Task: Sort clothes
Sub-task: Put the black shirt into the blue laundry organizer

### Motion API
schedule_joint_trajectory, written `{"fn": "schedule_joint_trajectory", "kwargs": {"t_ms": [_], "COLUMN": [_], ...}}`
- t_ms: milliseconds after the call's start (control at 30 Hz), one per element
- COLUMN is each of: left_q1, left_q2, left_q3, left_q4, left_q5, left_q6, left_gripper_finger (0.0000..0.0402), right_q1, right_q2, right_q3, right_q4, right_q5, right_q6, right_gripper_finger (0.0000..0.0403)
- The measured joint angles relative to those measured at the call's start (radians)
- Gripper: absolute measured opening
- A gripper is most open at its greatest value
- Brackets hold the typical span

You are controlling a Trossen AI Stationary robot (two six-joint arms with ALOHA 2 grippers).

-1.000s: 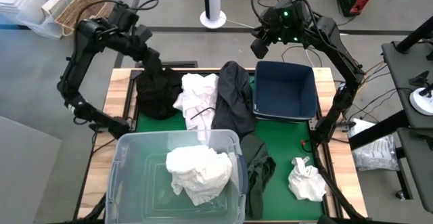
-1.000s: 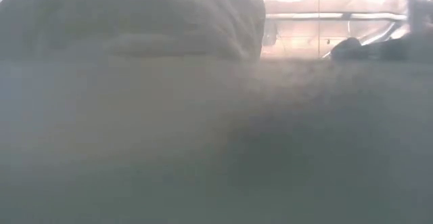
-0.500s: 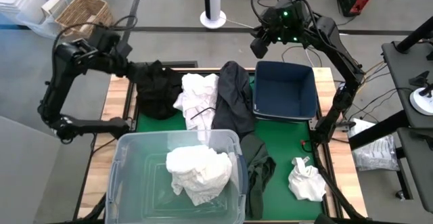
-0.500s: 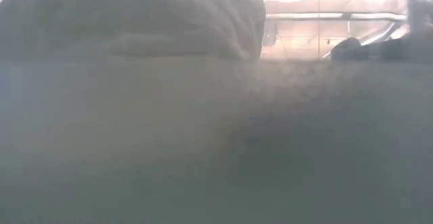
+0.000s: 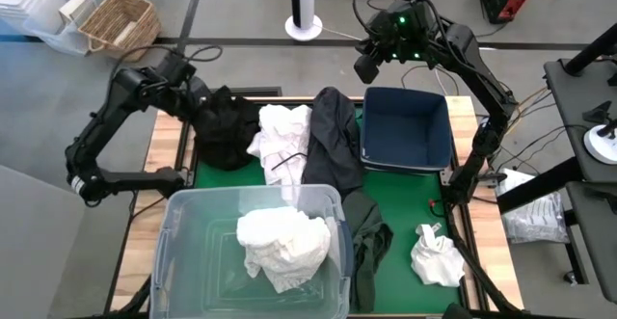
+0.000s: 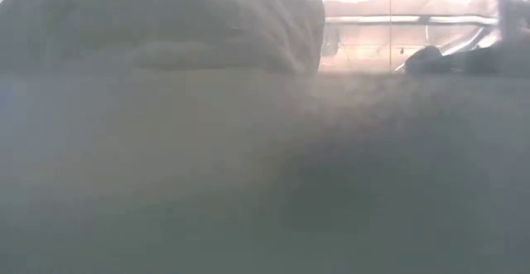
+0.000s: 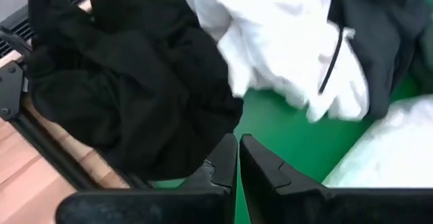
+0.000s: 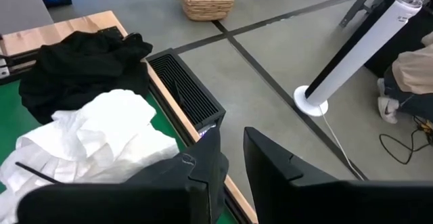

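On the table: three white garments (image 5: 283, 138), three dark; left hand (image 7: 238, 158) pressed together, right's (image 8: 233, 158) spread unclear.

A clear tub (image 5: 193, 261) stood at the near left of the green mat (image 5: 410, 199), and a dark blue bin (image 5: 407, 129) sat at the far right of it. Beyond the table, a wicker basket (image 5: 120, 17) rested on the floor at the far left, beside stacked white bins (image 5: 34, 11). A white pole on a round base (image 5: 307, 11) stood farther right.
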Motion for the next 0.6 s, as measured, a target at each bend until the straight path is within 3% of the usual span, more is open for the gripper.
{"fn": "schedule_joint_trajectory", "kwargs": {"t_ms": [400, 600], "left_q1": [0.012, 0.012], "left_q2": [-0.005, -0.017], "left_q3": [-0.115, -0.12], "left_q4": [-0.085, -0.046], "left_q5": [-0.03, -0.048], "left_q6": [0.012, -0.01], "left_gripper_finger": [0.0004, 0.0064], "right_q1": [0.0, 0.0], "right_q2": [0.0, 0.0], "right_q3": [0.0, 0.0], "right_q4": [0.0, 0.0], "right_q5": [0.0, 0.0], "right_q6": [0.014, 0.014], "right_gripper_finger": [0.0083, 0.0084]}}
